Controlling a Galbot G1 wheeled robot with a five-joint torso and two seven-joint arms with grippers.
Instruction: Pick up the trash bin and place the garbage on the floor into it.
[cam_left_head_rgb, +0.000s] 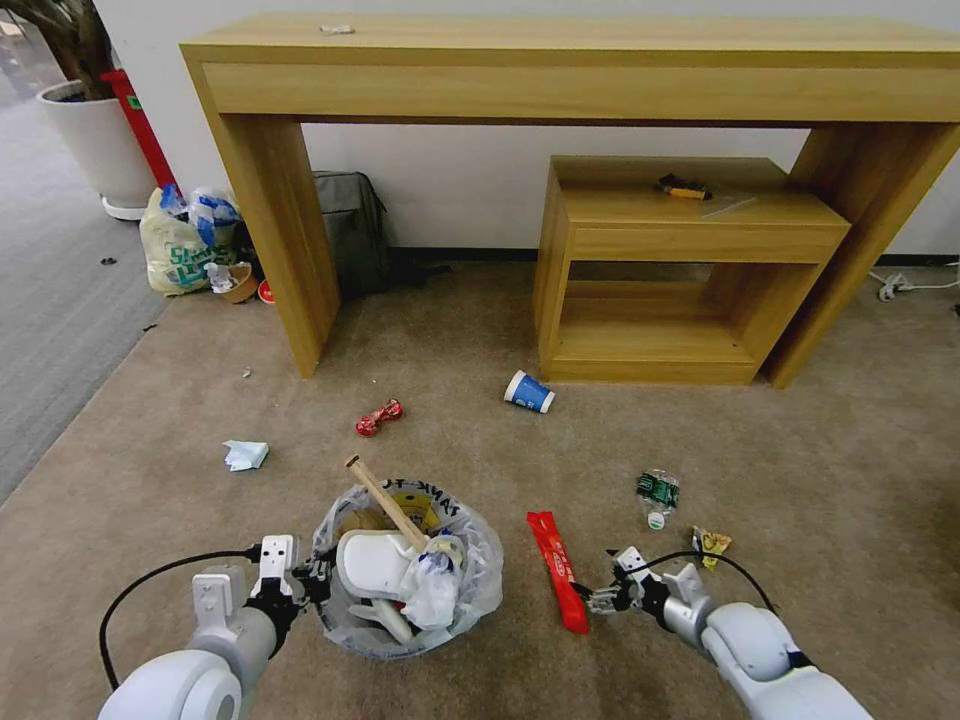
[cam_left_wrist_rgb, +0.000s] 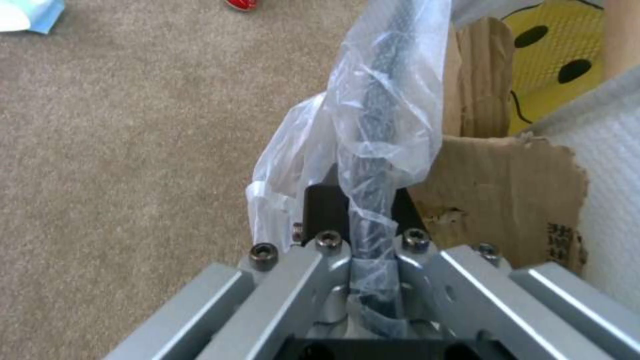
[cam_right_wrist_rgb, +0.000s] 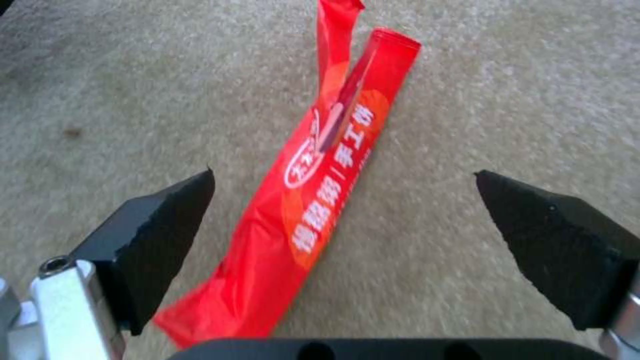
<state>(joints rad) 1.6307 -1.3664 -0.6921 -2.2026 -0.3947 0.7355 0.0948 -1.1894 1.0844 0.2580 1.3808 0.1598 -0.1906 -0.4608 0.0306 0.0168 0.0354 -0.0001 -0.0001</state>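
Head view, nearest first: the left gripper (cam_left_head_rgb: 305, 578) is clamped on the rim of the trash bin (cam_left_head_rgb: 480, 590), which sits on the beige floor (cam_left_head_rgb: 150, 520) right in front of the robot. In the left wrist view its fingers (cam_left_wrist_rgb: 320, 260) are pinched narrow over the black rim and the crinkly liner bag (cam_left_wrist_rgb: 380, 100); the bag's yellow smiley face shows beyond a torn cardboard piece (cam_left_wrist_rgb: 500, 190). In the head view black letters run along the far edge of the liner, too distorted to read. A white slipper (cam_left_head_rgb: 375, 565) and a wooden stick (cam_left_head_rgb: 385, 500) poke out of the bin.

The right gripper (cam_left_head_rgb: 600, 598) hangs low just beside the long red wrapper (cam_left_head_rgb: 558, 570), jaws spread wide. In the right wrist view the wrapper (cam_right_wrist_rgb: 320, 200) lies flat between the black fingertips (cam_right_wrist_rgb: 167, 220), touching neither; it carries white Chinese characters and a round logo I cannot read.

Farther out, with open carpet around each: a crushed green bottle (cam_left_head_rgb: 657, 495), a small yellow wrapper (cam_left_head_rgb: 711, 542), crumpled paper (cam_left_head_rgb: 245, 455), a red twisted wrapper (cam_left_head_rgb: 379, 417) and a blue paper cup (cam_left_head_rgb: 528, 391) lying near the low wooden shelf (cam_left_head_rgb: 690, 215). The tall wooden table (cam_left_head_rgb: 580, 60) stands along the wall, and a tied shopping bag (cam_left_head_rgb: 185, 245) with green print rests beside its left leg.
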